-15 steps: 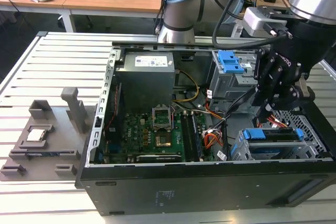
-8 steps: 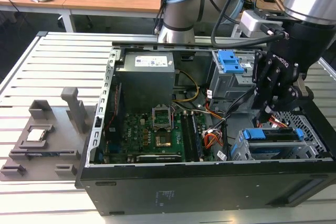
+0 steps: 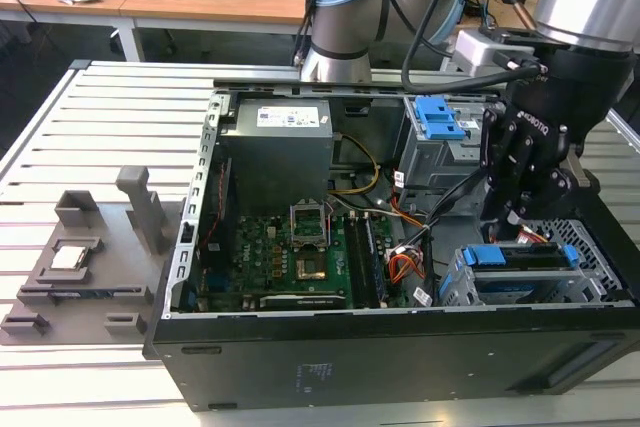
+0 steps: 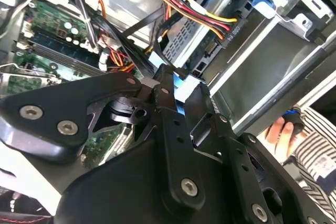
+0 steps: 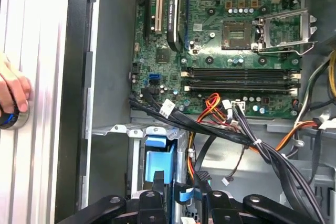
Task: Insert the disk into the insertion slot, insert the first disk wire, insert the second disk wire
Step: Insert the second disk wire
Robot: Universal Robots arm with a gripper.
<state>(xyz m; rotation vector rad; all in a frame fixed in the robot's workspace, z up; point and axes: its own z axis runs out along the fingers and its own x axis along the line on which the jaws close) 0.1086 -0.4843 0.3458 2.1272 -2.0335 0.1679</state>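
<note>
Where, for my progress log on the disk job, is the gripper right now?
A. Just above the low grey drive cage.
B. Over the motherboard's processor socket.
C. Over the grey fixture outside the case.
A: in the exterior view the gripper hangs just above the insertion slot, where the blue-edged disk sits.

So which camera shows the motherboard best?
The first wrist view: the motherboard faces the camera, with its socket and memory slots clear. The exterior view shows it slanted inside the case; the second wrist view catches one corner beside cables.
</note>
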